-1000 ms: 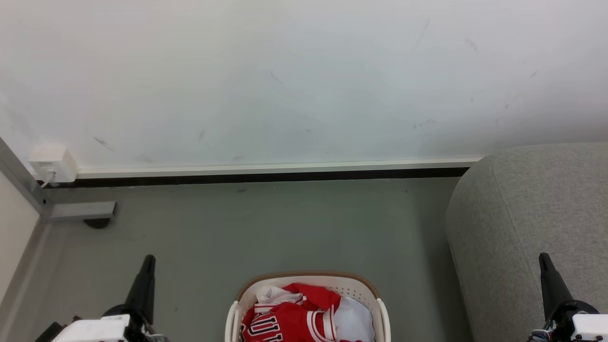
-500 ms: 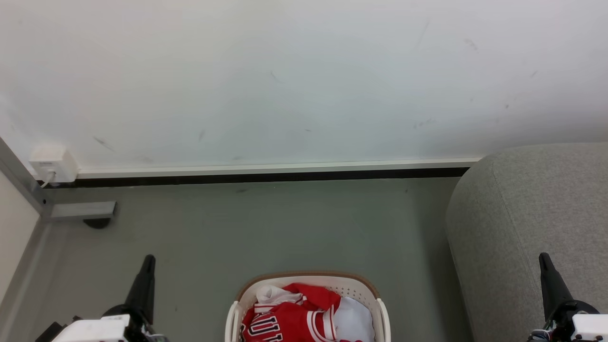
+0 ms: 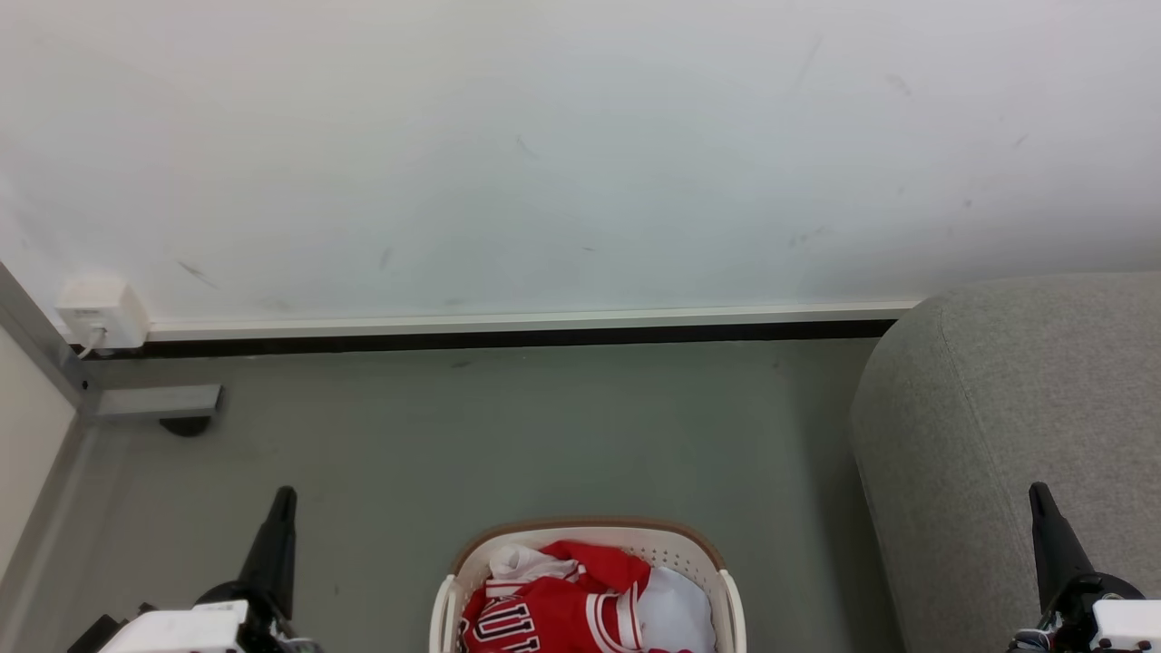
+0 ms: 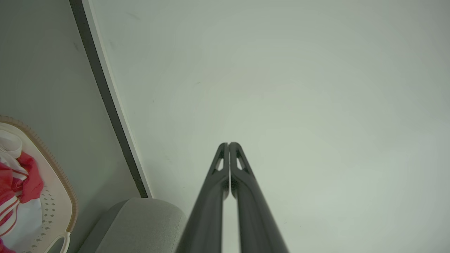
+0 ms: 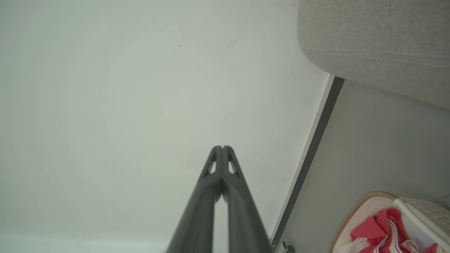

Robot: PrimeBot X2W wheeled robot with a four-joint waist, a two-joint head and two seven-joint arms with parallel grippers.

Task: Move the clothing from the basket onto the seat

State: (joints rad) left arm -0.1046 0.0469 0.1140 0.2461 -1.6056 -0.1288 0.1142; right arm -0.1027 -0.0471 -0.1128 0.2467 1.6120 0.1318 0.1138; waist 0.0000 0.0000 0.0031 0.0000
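Nothing budged; left gripper (image 4: 229, 144) and right gripper (image 5: 222, 147) stayed pressed together, empty. Floppy, light red-and-white clothing (image 3: 553, 621), bottom centre, looked easiest pinched at its bunched fold.

left pincer (image 3: 284, 497) and right pincer (image 3: 1039, 495) look identical: long matte-black tapered fingers (image 4: 214, 196), triangular cutouts near tips, white boxy wrist housings (image 3: 172, 628).

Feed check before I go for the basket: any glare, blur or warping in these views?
Head view: even soft light, no glare, sharp; the basket is cut off by the bottom edge. Left wrist view: wall shading uneven, greyer toward the top; the left gripper looks slightly soft near the lens. Right wrist view: similar uneven wall, sofa weave crisp.
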